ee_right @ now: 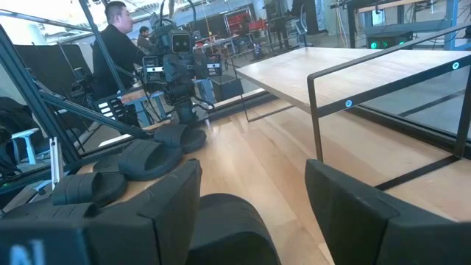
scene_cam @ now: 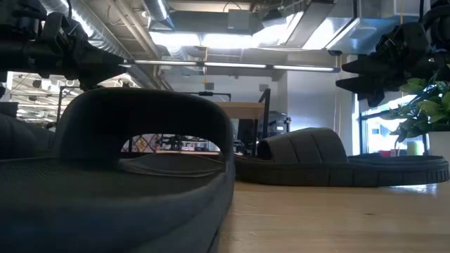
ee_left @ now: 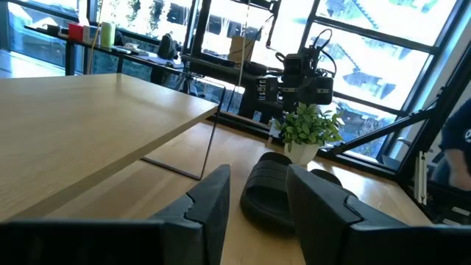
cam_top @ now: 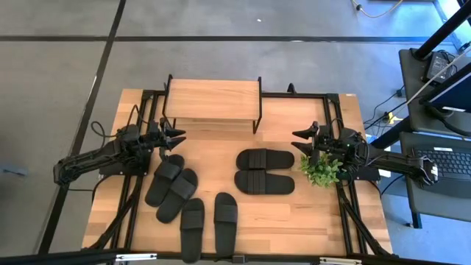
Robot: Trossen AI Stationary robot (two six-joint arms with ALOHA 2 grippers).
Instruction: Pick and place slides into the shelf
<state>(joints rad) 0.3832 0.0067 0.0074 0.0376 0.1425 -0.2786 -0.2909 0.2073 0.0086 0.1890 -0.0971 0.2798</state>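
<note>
Wooden table (cam_top: 294, 221), with everything below placed by the shelf (cam_top: 212, 99) standing at its far middle edge: light plank top on thin black legs, nothing resting on that top.

Left arm (cam_top: 88, 160) reaching in from the shelf's left side, right arm (cam_top: 397, 160) from its right, both level with the shelf's front legs.

Six black slides, all on the tabletop in front of the shelf and none on it. One pair (cam_top: 265, 170) lying sideways, stacked near and far, just front-right of the shelf. A second pair (cam_top: 171, 185) set diagonally, front-left of the shelf and touching each other. The third pair (cam_top: 209, 224) farthest out from the shelf, side by side, toes pointing toward it.

Small potted plant (cam_top: 321, 171) to the right of the sideways pair, just under the right arm's wrist.

Left gripper (cam_top: 176, 137) hovering near the shelf's front-left leg, fingers (ee_left: 213, 202) partly open, holding nothing. Right gripper (cam_top: 298, 138) hovering past the shelf's front-right leg, fingers (ee_right: 353, 199) likewise partly open and empty.
</note>
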